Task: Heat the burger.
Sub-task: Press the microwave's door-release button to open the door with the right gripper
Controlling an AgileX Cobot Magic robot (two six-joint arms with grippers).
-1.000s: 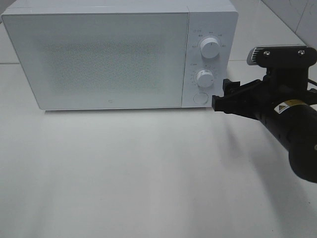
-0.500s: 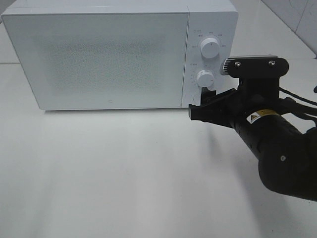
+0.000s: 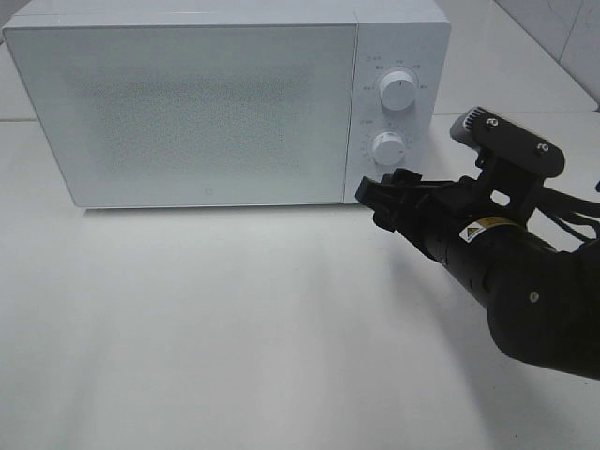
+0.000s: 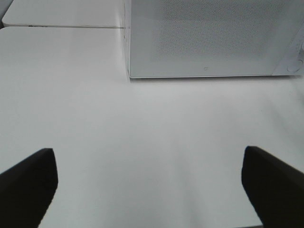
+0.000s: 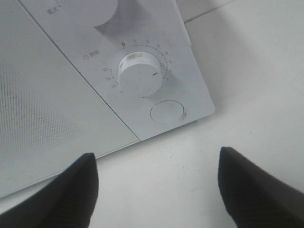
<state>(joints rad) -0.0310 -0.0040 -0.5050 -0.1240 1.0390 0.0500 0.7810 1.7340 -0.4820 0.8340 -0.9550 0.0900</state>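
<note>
From the high camera I see the white microwave (image 3: 197, 103) at the far side of the white table (image 3: 216, 328), left of centre, with its door (image 3: 187, 112) shut. The frosted door panel hides the inside, so I cannot tell where the burger is. The control panel on the right end has an upper knob (image 3: 397, 92) and a lower knob (image 3: 387, 147). My right gripper (image 3: 377, 202) reaches in from the right, rolled to one side. Its tips sit just in front of the panel's lower corner, below the lower knob. I cannot tell from here whether they touch.

On the left wrist camera, the left gripper (image 4: 149, 190) hangs over bare table on the near side of the microwave, well apart from it. Its fingers (image 4: 26, 185) are spread wide with nothing between them.

On the right wrist camera, the right gripper's two dark fingers (image 5: 61, 190) also stand apart, holding nothing. Past them is the round button (image 5: 167, 112), with the lower knob just beyond it. The gap between the fingers lines up roughly with that button.
</note>
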